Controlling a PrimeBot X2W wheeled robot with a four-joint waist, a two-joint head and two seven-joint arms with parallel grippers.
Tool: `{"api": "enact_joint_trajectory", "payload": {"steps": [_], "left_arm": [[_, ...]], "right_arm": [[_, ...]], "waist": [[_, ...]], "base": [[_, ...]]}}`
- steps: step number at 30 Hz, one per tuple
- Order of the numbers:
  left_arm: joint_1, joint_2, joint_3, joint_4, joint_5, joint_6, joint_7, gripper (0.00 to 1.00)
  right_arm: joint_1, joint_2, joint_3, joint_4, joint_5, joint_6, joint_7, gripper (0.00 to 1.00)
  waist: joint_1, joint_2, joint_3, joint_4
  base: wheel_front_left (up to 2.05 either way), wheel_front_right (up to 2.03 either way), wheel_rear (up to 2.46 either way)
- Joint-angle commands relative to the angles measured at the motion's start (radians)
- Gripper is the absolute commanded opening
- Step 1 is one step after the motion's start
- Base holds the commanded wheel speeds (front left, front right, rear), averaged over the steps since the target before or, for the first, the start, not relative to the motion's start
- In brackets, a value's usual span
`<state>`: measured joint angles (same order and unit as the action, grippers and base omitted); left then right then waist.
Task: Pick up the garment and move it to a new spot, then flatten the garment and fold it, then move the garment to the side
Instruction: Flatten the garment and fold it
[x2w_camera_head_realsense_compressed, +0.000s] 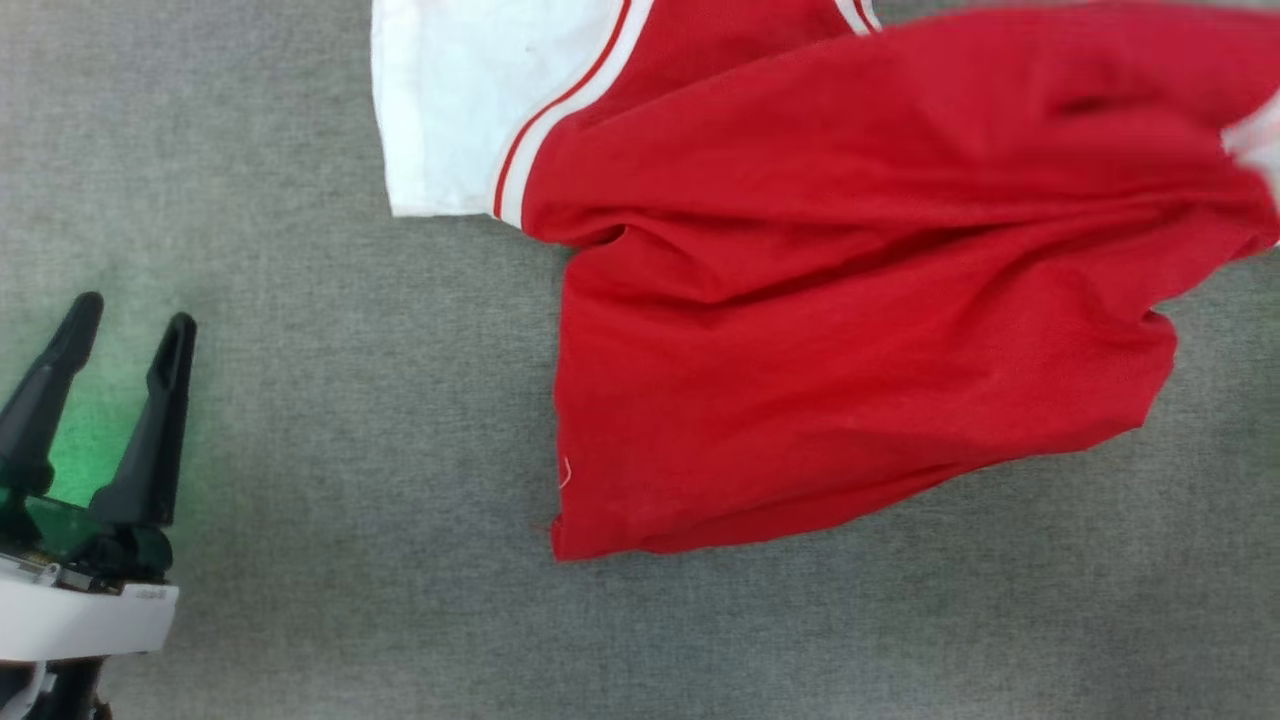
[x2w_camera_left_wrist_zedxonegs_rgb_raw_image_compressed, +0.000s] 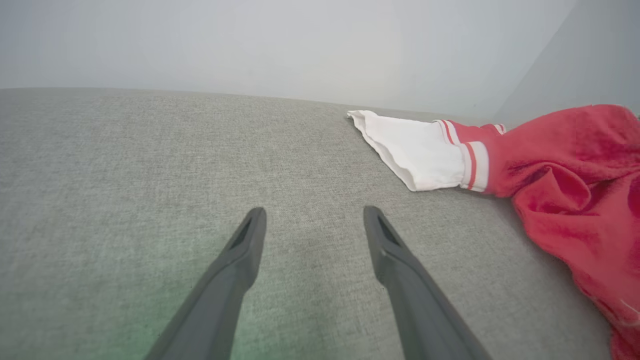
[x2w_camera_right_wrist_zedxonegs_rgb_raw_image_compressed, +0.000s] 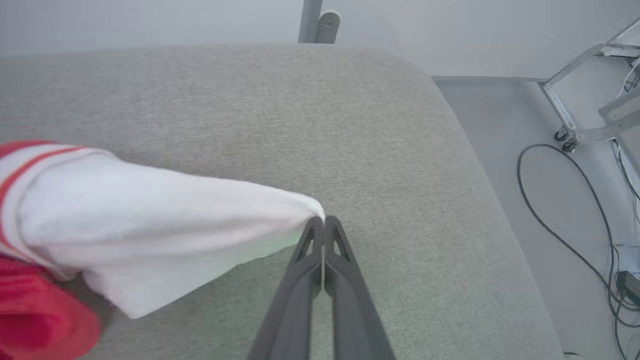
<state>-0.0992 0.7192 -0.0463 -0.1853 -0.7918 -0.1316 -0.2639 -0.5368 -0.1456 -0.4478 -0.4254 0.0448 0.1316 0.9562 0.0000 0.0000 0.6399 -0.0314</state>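
The right gripper (x2w_camera_right_wrist_zedxonegs_rgb_raw_image_compressed: 324, 220) has its two fingers pressed together on the tip of a white sleeve (x2w_camera_right_wrist_zedxonegs_rgb_raw_image_compressed: 150, 225). The sleeve is drawn out to a point at the fingertips, with shadow under it. The left gripper (x2w_camera_head_realsense_compressed: 135, 312) stands spread with nothing between its fingers. It is at the lower left of the head view, well apart from the garment, and a green glow (x2w_camera_head_realsense_compressed: 90, 430) lies on the cloth under it.

The table (x2w_camera_head_realsense_compressed: 300, 600) is covered in grey cloth and has a rounded corner in the right wrist view. Beyond that corner is a grey floor (x2w_camera_right_wrist_zedxonegs_rgb_raw_image_compressed: 500, 125).

The garment (x2w_camera_head_realsense_compressed: 850, 330) lies on the table across the upper middle and right of the head view. Its red body is rumpled in long folds, its hem is towards the bottom of that view, and its far right edge is blurred. In the left wrist view it sits at the right, off to the side of the open fingers.

The other sleeve (x2w_camera_head_realsense_compressed: 450, 110), also white, lies flat on the table at the left of the red body. Striped trim (x2w_camera_head_realsense_compressed: 560, 110) in red and white runs where it joins the body.

On the floor stand a wheeled metal frame (x2w_camera_right_wrist_zedxonegs_rgb_raw_image_compressed: 575, 115) and a black cable (x2w_camera_right_wrist_zedxonegs_rgb_raw_image_compressed: 550, 215).

A small white mark (x2w_camera_head_realsense_compressed: 565, 472) shows near the hem's left corner.
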Motion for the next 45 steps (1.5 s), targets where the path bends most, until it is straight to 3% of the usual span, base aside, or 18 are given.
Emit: {"api": "enact_joint_trajectory", "payload": {"steps": [1,13,15,16,21,25,30,36,39,41,44,45], "left_arm": [[0.006,0.003,0.003,-0.008,0.000,0.002,0.000,1.00],[0.018,0.015,0.010,-0.012,0.005,0.002,0.000,1.00],[0.021,0.015,0.008,-0.006,0.006,0.002,0.000,1.00],[0.021,0.017,0.008,-0.002,0.006,0.002,0.000,1.00],[0.018,0.027,0.007,0.010,0.012,0.002,0.000,1.00],[0.013,0.061,0.004,0.006,0.025,0.002,0.000,1.00],[-0.008,0.158,-0.024,-0.006,0.028,0.002,0.000,1.00],[-0.086,0.359,-0.148,0.003,-0.020,0.002,0.001,1.00],[-0.179,0.455,-0.253,0.003,-0.105,0.002,0.061,1.00],[-0.250,0.501,-0.338,0.005,-0.197,0.002,0.168,1.00],[-0.383,0.508,-0.421,0.049,-0.372,0.002,0.367,1.00],[-0.383,0.508,-0.421,0.049,-0.372,0.002,0.367,1.00]], "right_arm": [[0.022,0.002,-0.028,-0.002,0.003,-0.002,-0.011,0.00],[0.049,0.027,-0.103,0.117,-0.099,-0.002,-0.140,0.00],[0.045,0.035,-0.093,0.132,-0.118,-0.002,-0.167,0.49],[0.045,0.044,-0.091,0.134,-0.122,-0.002,-0.181,1.00],[0.089,0.029,-0.099,0.121,-0.095,-0.002,-0.270,1.00],[0.154,0.014,-0.079,0.056,-0.001,-0.002,-0.378,1.00],[0.298,0.014,0.088,-0.045,0.124,-0.002,-0.545,1.00],[0.440,0.056,0.388,-0.094,0.115,-0.002,-0.697,1.00],[0.479,0.074,0.528,-0.082,0.086,-0.002,-0.757,1.00],[0.503,0.083,0.601,-0.069,0.065,-0.002,-0.794,1.00],[0.520,0.090,0.670,-0.052,0.037,-0.002,-0.836,1.00],[0.520,0.090,0.670,-0.052,0.037,-0.002,-0.836,1.00]], "waist": [[0.0000,0.0000,0.000,-0.007],[0.0000,0.0000,-0.002,-0.011],[0.0000,0.0000,-0.012,-0.011],[0.0000,0.0000,-0.020,-0.012],[0.0000,0.0000,-0.076,-0.009],[0.0000,0.0000,-0.125,-0.015],[0.0000,0.0000,-0.176,-0.048],[0.0000,0.0000,-0.206,-0.118],[0.0000,0.0000,-0.206,-0.160],[0.0000,0.0000,-0.199,-0.190],[0.0000,0.0000,-0.185,-0.233],[0.0000,0.0000,-0.185,-0.233]], "base": [[0.00,0.00,0.00],[0.00,0.00,0.00],[0.00,0.00,0.00],[0.00,0.00,0.00],[0.00,0.00,0.00],[0.00,0.00,0.00],[0.00,0.00,0.00],[0.00,0.00,0.00],[0.00,0.00,0.00],[0.00,0.00,0.00],[0.00,0.00,0.00],[0.00,0.00,0.00]]}}
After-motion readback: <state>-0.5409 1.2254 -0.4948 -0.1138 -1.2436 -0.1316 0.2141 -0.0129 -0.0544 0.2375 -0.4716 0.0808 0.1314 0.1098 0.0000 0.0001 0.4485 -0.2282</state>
